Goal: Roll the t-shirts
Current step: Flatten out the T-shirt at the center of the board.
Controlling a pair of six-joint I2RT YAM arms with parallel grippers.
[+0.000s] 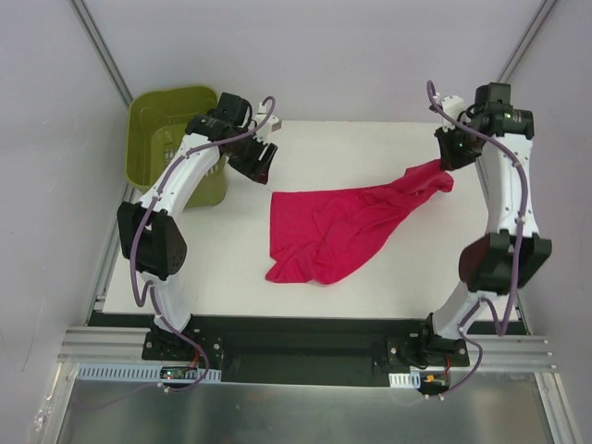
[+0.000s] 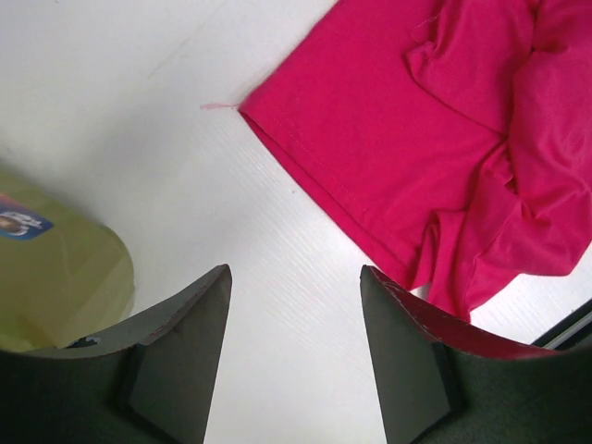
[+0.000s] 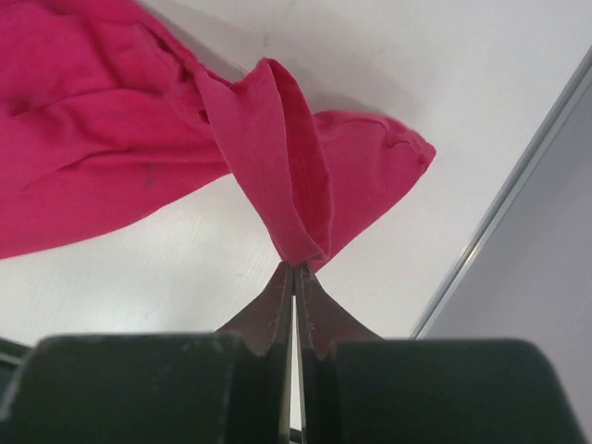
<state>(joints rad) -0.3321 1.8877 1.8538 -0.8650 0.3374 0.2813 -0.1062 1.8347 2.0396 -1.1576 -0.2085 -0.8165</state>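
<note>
The magenta-red t-shirt (image 1: 338, 227) lies crumpled on the white table (image 1: 370, 143), stretched toward the far right. My right gripper (image 1: 450, 162) is shut on a folded edge of the t-shirt (image 3: 277, 157) at its fingertips (image 3: 294, 270), holding that end slightly lifted. My left gripper (image 1: 262, 159) is open and empty above bare table, just left of the shirt's far-left corner (image 2: 254, 113). In the left wrist view the t-shirt (image 2: 435, 139) lies ahead and right of my open left gripper (image 2: 294, 282).
A green plastic basket (image 1: 171, 139) stands at the table's far left corner, beside my left arm; it also shows in the left wrist view (image 2: 55, 277). The table's right edge (image 3: 499, 203) runs close to my right gripper.
</note>
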